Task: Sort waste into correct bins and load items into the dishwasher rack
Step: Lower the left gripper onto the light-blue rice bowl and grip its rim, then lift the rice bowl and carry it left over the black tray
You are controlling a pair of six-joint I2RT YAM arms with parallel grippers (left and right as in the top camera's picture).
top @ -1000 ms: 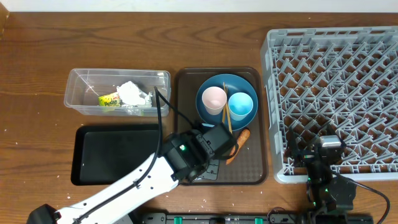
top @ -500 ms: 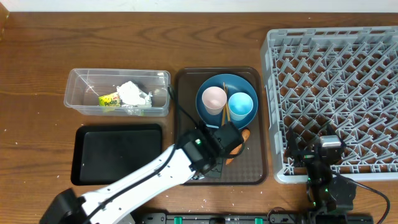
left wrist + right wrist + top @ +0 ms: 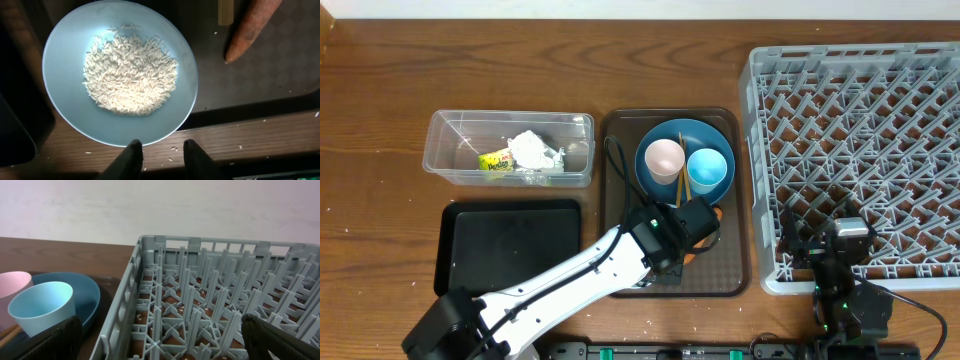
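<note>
In the left wrist view a light-blue bowl holding white rice grains sits on the brown tray, with the orange carrot to its right. My left gripper hovers just past the bowl's near rim, jaws a little apart with nothing between them. From overhead, the left arm covers the bowl. The dark-blue plate carries a white-pink cup, a light-blue cup and chopsticks. My right gripper stands open over the dishwasher rack's front left corner.
The clear tub at the back left holds tissue and a yellow-green wrapper. A black tray lies in front of it, left of the brown serving tray. Loose rice grains dot the table by the tray's front edge.
My left arm has come down a little to hang over the bowl, and its jaws have opened slightly. The right arm has not moved.
</note>
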